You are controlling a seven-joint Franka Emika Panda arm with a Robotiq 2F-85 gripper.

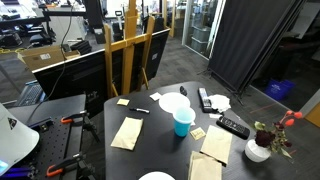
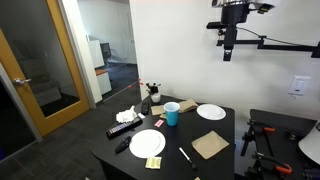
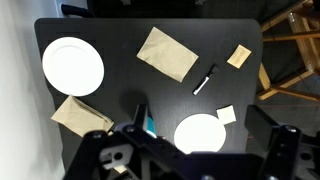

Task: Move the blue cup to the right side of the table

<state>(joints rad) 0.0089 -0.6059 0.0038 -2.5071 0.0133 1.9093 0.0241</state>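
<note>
The blue cup point(image 1: 183, 122) stands upright near the middle of the dark table point(image 1: 160, 152), between two white plates. It shows in both exterior views point(image 2: 172, 114). In the wrist view only a cyan sliver of the cup point(image 3: 149, 124) shows beside my left finger. My gripper point(image 2: 228, 47) hangs high above the table point(image 2: 180, 138), far from the cup. In the wrist view the gripper point(image 3: 205, 125) is open and empty, looking straight down on the tabletop point(image 3: 125, 80).
Two white plates point(image 3: 72, 66) point(image 3: 201, 134), tan paper pieces point(image 3: 167, 54) point(image 3: 82, 116), a black marker point(image 3: 204, 79) and sticky notes point(image 3: 239, 56) lie on the table. Remotes point(image 1: 232, 127) and a flower vase point(image 1: 258, 150) sit at one end. A wooden easel point(image 1: 128, 45) and a clamp bench point(image 1: 55, 112) stand nearby.
</note>
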